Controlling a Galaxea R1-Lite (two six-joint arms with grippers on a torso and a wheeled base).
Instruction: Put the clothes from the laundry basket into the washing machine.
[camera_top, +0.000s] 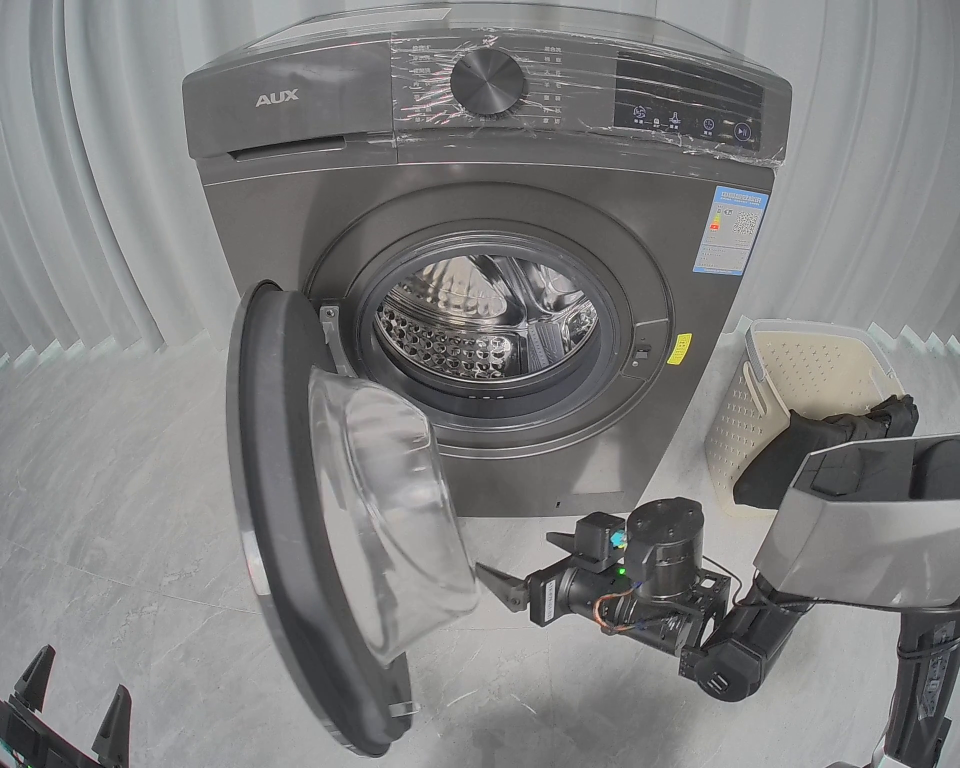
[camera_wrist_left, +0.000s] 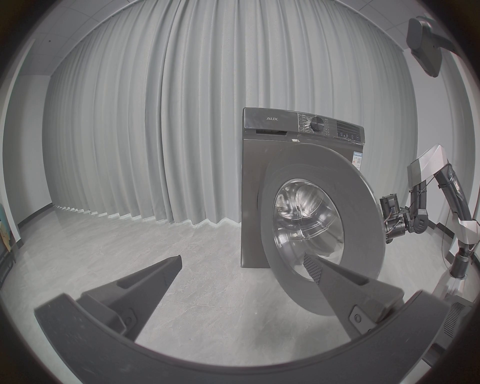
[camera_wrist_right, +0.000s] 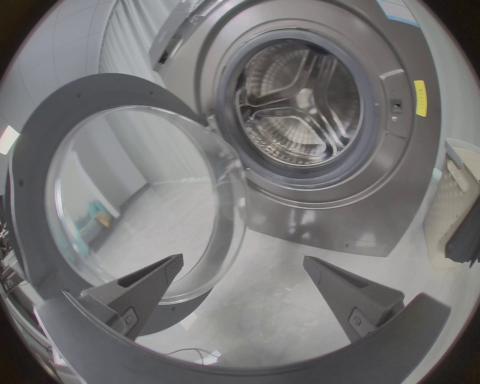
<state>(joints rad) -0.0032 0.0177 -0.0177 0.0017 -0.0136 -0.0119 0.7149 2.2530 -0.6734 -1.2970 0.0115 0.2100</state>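
Right claw (camera_wrist_right: 241, 259) is spread wide, nothing between its fingers, and it points at the bulging glass of the open door (camera_top: 270, 500). It hangs low over the floor (camera_top: 120, 480) in front of the washing machine (camera_top: 480, 200), just off the door's glass. The right arm (camera_top: 760, 620) comes in from the right, bent sharply at the elbow, with the wrist lying level.

Down at the near left, the left claw (camera_top: 78, 690) is spread too, holding nothing. It sits low, well apart from the door's outer face, fingers aimed up toward the machine.

The door is swung out on its left hinge, and the steel drum (camera_top: 480, 310) is in plain sight behind it. The cream laundry basket (camera_top: 800, 370) stands on the floor just beside the machine's right side, near the curtain (camera_top: 80, 150). The dark clothes (camera_top: 800, 445) are in that basket, draped over its near rim, behind the right arm.
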